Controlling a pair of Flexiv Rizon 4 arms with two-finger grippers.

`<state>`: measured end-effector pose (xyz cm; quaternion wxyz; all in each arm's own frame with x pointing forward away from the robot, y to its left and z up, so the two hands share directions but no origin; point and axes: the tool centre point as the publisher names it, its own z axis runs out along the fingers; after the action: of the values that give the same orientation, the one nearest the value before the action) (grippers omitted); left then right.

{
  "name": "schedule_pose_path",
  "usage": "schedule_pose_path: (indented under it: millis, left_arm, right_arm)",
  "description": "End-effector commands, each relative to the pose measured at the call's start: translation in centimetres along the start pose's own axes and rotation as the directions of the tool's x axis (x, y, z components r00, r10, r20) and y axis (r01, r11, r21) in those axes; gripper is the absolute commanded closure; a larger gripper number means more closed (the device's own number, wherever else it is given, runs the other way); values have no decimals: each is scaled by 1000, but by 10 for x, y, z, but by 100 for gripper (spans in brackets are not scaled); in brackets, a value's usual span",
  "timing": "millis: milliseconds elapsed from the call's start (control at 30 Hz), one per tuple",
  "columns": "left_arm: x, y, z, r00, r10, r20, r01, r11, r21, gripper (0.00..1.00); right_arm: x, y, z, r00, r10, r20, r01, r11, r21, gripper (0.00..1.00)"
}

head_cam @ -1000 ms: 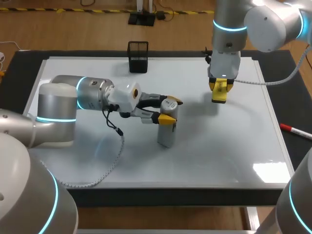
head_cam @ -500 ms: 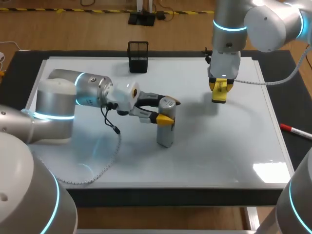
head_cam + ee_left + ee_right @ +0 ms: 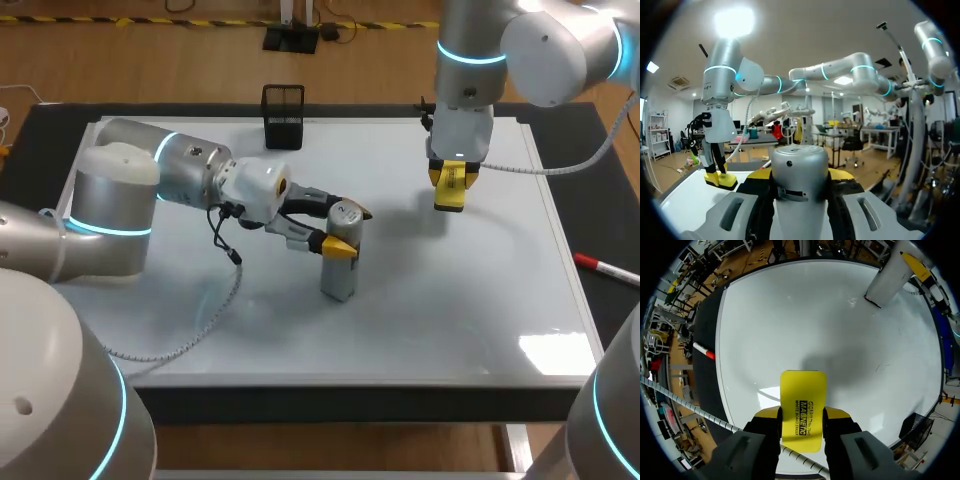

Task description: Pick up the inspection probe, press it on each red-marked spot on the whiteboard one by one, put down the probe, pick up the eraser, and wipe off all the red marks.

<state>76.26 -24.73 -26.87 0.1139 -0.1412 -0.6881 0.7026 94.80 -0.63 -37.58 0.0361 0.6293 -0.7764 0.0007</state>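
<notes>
Your left gripper (image 3: 349, 230) pinches the upright probe (image 3: 340, 276) mid-whiteboard (image 3: 450, 320) — your right gripper (image 3: 451, 183) clamps the yellow eraser (image 3: 803, 405) toward the far-right corner.

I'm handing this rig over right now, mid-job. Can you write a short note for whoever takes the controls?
Left tool: shut on the probe, upright on the whiteboard near its middle.
Right tool: shut on the yellow eraser, held over the board's far right part.
Done: probe gripped, eraser picked up; no red marks show on the board.
Left: set the probe down, then wipe off any red marks with the eraser.
</notes>
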Motion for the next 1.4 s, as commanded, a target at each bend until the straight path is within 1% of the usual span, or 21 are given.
schedule_pose_path:
  millis: [33, 233, 400, 700, 800, 867, 900, 967, 1133, 1267, 1400]
  left_arm:
    - [0, -2, 0, 1000, -2, 0, 2, 1000, -4, 100]
    - [0, -1, 0, 1000, -3, -4, 3, 1000, -2, 100]
    - [1, -5, 0, 1000, -2, -3, 2, 1000, 11, 100]
    - [-2, -20, -8, 1000, 16, 15, -16, 999, 43, 100]
    - [-5, -25, -17, 999, 21, 37, -23, 999, 48, 100]
    - [-7, -28, -24, 998, 18, 66, -22, 998, 58, 100]
    - [-9, -30, -27, 997, 17, 75, -21, 999, 49, 100]
    - [-13, -34, -34, 995, 10, 101, -17, 998, 67, 100]
    - [-22, -45, -52, 989, 29, 147, -39, 997, 65, 100]
    - [-29, -54, -74, 979, 42, 202, -59, 995, 78, 100]
    - [-34, -58, -97, 968, 48, 248, -67, 995, 68, 100]
  right_arm:
    - [0, -1, -1, 1000, -2, -3, 2, 1000, 0, 100]
    - [0, -1, -1, 1000, -2, -3, 2, 1000, 0, 100]
    - [0, -1, -1, 1000, -2, -3, 2, 1000, 0, 100]
    - [0, -1, -1, 1000, -2, -3, 2, 1000, 0, 100]
    - [0, -1, -1, 1000, -2, -3, 2, 1000, 0, 100]
    - [0, -1, -1, 1000, -2, -3, 2, 1000, 0, 100]
    - [0, -1, -1, 1000, -2, -3, 2, 1000, 0, 100]
    - [0, -1, -1, 1000, -2, -3, 2, 1000, 0, 100]
    - [0, -1, -1, 1000, -2, -3, 2, 1000, 0, 100]
    - [0, -1, -1, 1000, -2, -3, 2, 1000, 0, 100]
    - [0, -1, -1, 1000, -2, -3, 2, 1000, 0, 100]
